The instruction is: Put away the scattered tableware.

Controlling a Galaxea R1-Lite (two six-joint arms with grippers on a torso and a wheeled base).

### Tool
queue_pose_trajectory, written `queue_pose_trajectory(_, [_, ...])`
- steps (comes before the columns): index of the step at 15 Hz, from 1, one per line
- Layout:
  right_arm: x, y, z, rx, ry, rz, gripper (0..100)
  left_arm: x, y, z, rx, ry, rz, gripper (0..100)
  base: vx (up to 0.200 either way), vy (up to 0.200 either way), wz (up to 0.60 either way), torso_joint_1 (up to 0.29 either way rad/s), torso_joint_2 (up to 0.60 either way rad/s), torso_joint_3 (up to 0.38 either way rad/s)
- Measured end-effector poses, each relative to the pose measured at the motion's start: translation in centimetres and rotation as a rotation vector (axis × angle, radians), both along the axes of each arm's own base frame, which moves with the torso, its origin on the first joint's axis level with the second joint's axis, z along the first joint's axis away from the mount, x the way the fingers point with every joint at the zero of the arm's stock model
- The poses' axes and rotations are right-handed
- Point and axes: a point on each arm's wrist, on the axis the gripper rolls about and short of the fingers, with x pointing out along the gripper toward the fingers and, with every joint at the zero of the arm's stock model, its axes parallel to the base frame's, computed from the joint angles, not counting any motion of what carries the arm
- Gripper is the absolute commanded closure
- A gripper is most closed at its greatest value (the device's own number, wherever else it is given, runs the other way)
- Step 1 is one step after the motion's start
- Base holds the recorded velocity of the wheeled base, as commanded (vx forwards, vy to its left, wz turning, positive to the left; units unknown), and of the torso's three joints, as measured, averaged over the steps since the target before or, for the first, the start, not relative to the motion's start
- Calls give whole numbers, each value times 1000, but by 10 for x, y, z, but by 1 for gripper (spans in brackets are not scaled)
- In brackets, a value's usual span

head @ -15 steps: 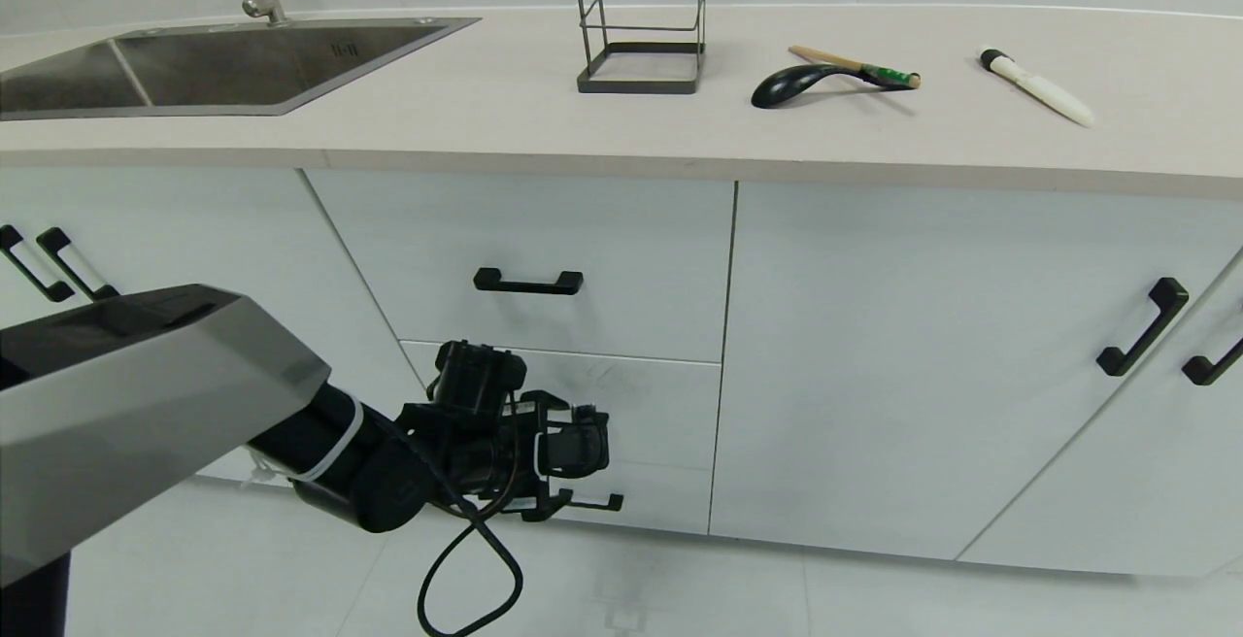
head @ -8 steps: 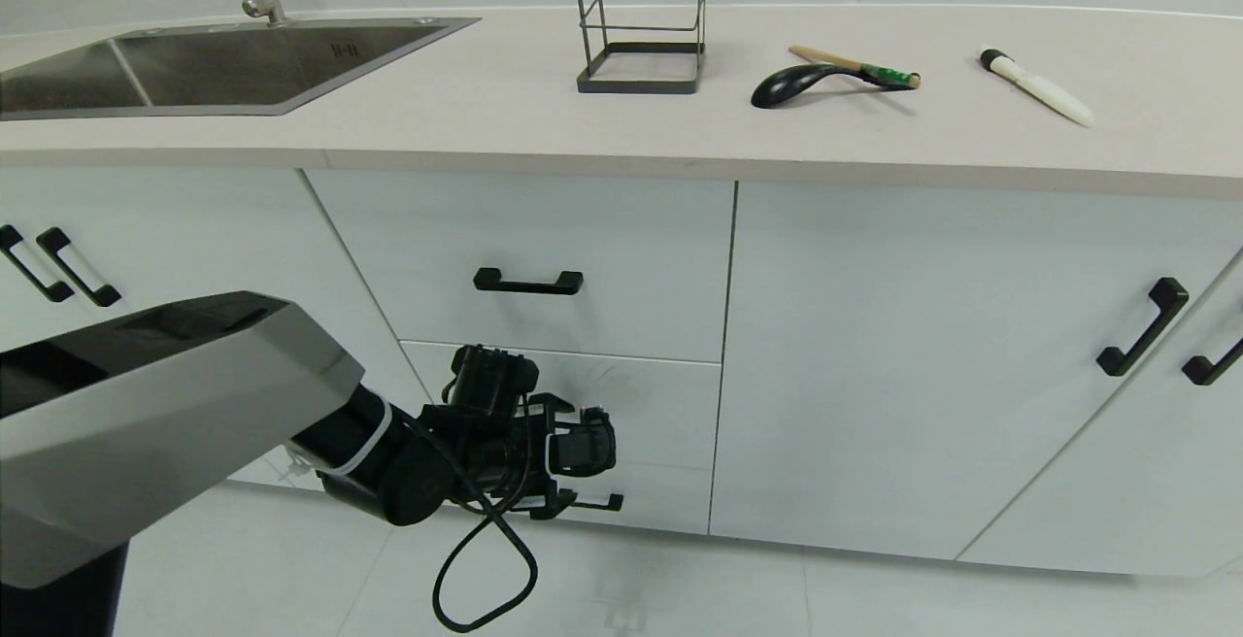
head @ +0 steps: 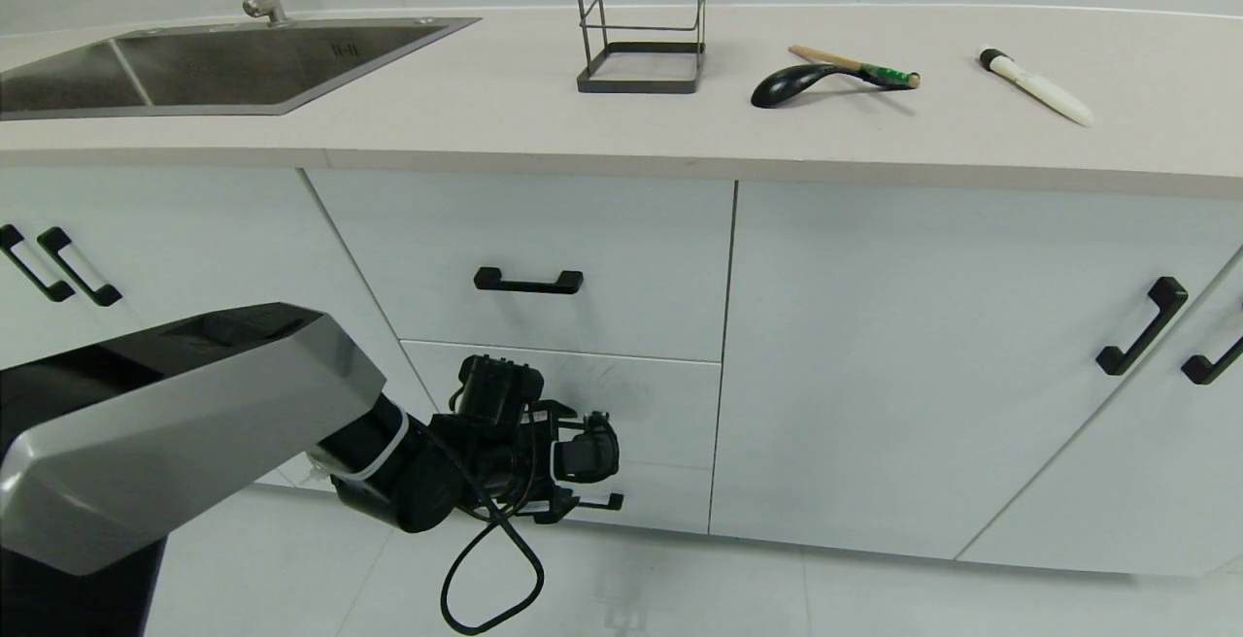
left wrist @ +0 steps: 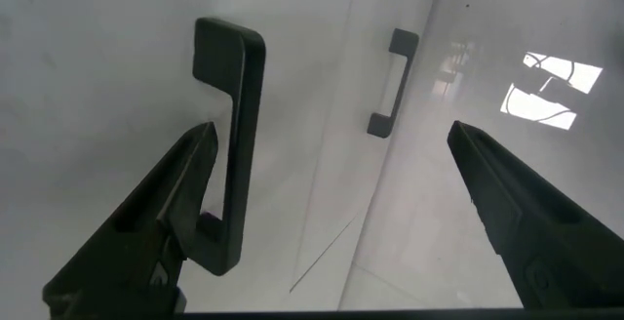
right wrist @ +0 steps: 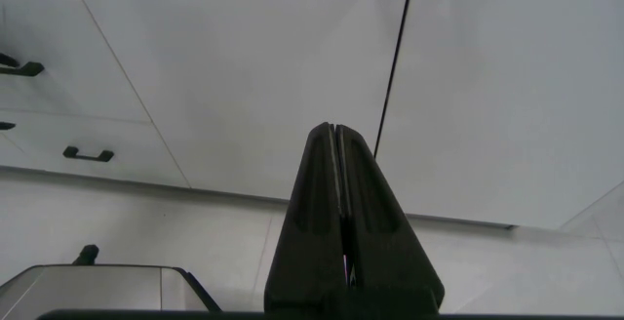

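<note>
Left gripper (head: pixel 592 467) sat low before lower drawer, fingers spread wide, holding nothing; one finger just beside drawer handle (left wrist: pixel 234 154). Right gripper (right wrist: pixel 334 135) was pressed together, empty, facing cabinet doors. Black spoon (head: pixel 791 83) lay on tabletop (head: pixel 486 127), right of wire rack (head: pixel 641 35). Wooden stick (head: pixel 845 62) with green band lay against spoon's handle. White utensil (head: pixel 1039 88) lay farther right. Sink (head: pixel 223 59) was at far left.

Brushed steel on the sink (head: pixel 243 54), a matt pale countertop (head: pixel 437 122), and the rack (head: pixel 639 83) is thin dark metal wire. The black spoon (head: pixel 789 86) shines glossy, possibly plastic. The cabinet fronts (head: pixel 932 346) gleam smooth white, with the drawer handle (left wrist: pixel 244 144) matt black.
</note>
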Motion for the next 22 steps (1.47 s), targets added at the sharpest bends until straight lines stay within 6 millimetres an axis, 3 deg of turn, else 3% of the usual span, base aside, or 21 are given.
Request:
queue_pose_trajectory(6, [0, 0, 0, 0, 0, 0, 100, -17, 6, -13, 27, 70, -8, 0, 0, 0, 0, 0, 0, 0])
queue_pose_trajectory(11, [0, 0, 0, 0, 0, 0, 100, -27, 10, -10, 33, 88, -9, 0, 0, 0, 0, 0, 0, 0])
queue_pose_trajectory(19, [0, 0, 0, 0, 0, 0, 100, -50, 18, 0, 43, 105, -11, 0, 0, 0, 0, 0, 0, 0])
queue_pose_trajectory(22, [0, 0, 0, 0, 0, 0, 100, -68, 24, 15, 41, 97, -16, 0, 0, 0, 0, 0, 0, 0])
